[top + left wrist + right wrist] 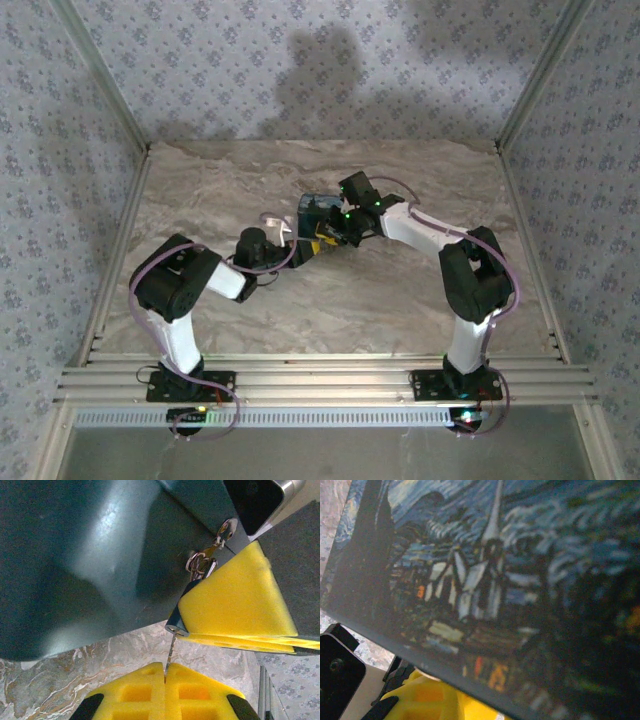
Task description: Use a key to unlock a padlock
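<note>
The key is a thin toothed blade (171, 652), the padlock dark bluish and silver-rimmed. My left gripper (165, 674) is shut, its yellow pads pressed together on the key's head. My right gripper's yellow fingers (240, 600) are clamped on the bluish padlock. The padlock's shackle hooks onto the box's metal latch. From above, the left gripper (290, 243) and right gripper (338, 226) meet at mid-table beside the box.
The dark blue swirl-print box (316, 207) stands right behind both grippers. Its plain side (90, 555) looms over the left wrist and its printed face (510, 580) crowds the right wrist. The marble tabletop (330, 310) is walled left, right and behind.
</note>
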